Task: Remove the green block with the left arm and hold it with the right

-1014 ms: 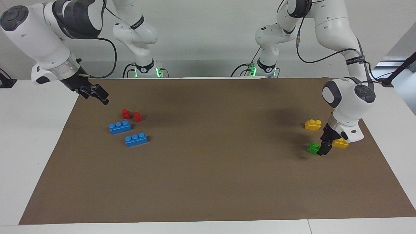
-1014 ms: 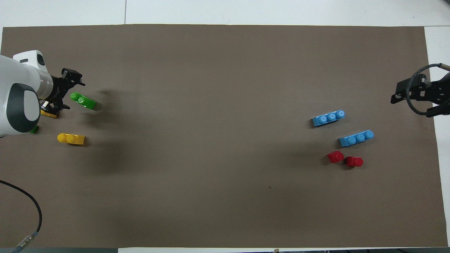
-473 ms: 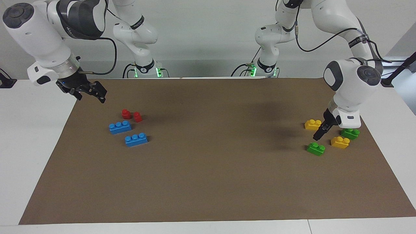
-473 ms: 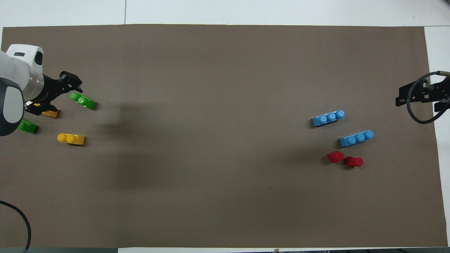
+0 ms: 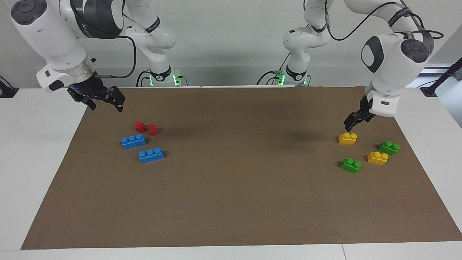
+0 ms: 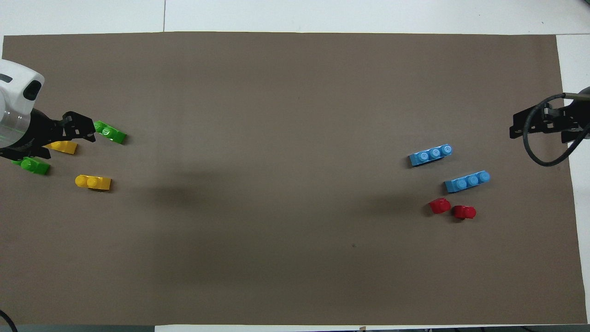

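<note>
Two green blocks lie on the brown mat [image 5: 231, 202] at the left arm's end. One green block [image 5: 351, 165] [image 6: 109, 132] is farthest from the robots. The other green block [image 5: 388, 147] [image 6: 31, 165] is close to the mat's edge. My left gripper [image 5: 354, 121] [image 6: 69, 133] is open and empty, raised over this group of bricks, above a yellow brick [image 5: 347, 138] in the facing view. My right gripper [image 5: 104, 100] [image 6: 530, 127] is open and empty, in the air over the mat's edge at the right arm's end.
Two yellow bricks lie among the green ones: one [image 6: 93, 182] nearest the robots, one [image 5: 377, 158] [image 6: 63, 147] between the green blocks. Two blue three-stud bricks [image 5: 133, 141] [image 5: 151, 155] and two red pieces [image 5: 146, 128] lie at the right arm's end.
My left gripper has risen from beside the green block on the mat and drawn back toward the robots, empty. The green block stays where it was. My right gripper shifted slightly.
</note>
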Controlling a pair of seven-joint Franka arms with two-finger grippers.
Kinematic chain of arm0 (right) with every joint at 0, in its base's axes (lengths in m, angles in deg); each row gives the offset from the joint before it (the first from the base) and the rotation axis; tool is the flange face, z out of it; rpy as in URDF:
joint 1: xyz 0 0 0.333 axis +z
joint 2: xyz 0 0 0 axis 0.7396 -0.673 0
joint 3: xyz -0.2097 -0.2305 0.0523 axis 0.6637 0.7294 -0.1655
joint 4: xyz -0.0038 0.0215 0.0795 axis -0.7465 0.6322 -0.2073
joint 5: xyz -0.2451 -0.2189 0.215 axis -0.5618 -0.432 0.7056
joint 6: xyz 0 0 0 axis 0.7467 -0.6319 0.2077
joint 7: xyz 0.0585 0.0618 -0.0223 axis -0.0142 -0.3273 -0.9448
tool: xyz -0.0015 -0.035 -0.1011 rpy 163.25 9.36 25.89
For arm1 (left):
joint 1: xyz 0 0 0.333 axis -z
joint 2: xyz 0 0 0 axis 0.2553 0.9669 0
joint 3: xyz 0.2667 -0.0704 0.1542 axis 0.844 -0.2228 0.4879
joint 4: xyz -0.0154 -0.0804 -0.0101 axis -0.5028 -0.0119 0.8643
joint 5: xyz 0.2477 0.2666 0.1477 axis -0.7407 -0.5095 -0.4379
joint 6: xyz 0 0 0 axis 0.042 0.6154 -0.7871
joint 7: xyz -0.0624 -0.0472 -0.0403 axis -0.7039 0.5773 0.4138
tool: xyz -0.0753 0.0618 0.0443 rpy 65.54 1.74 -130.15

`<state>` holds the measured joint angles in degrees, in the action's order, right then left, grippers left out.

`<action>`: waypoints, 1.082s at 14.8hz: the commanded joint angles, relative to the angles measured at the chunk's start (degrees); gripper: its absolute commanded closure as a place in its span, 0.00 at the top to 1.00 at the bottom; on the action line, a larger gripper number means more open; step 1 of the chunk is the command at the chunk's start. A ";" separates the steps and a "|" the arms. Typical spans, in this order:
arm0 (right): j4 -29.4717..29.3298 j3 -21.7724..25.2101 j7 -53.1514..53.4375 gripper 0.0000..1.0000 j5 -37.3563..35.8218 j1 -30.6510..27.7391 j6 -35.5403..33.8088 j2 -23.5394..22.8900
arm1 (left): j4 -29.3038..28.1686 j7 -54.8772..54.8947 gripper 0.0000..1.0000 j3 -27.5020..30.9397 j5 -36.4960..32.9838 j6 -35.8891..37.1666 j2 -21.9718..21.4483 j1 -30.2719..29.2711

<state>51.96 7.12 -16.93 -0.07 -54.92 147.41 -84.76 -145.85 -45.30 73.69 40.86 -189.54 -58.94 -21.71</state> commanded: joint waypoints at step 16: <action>-1.46 -0.35 -3.09 1.00 -2.77 -0.78 -0.58 -0.90 | 8.30 14.95 1.00 -0.08 6.65 12.62 -5.46 0.33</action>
<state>51.79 7.28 -18.29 -1.73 -54.93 147.41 -84.88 -139.02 -31.48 73.25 46.69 -178.65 -65.30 -21.71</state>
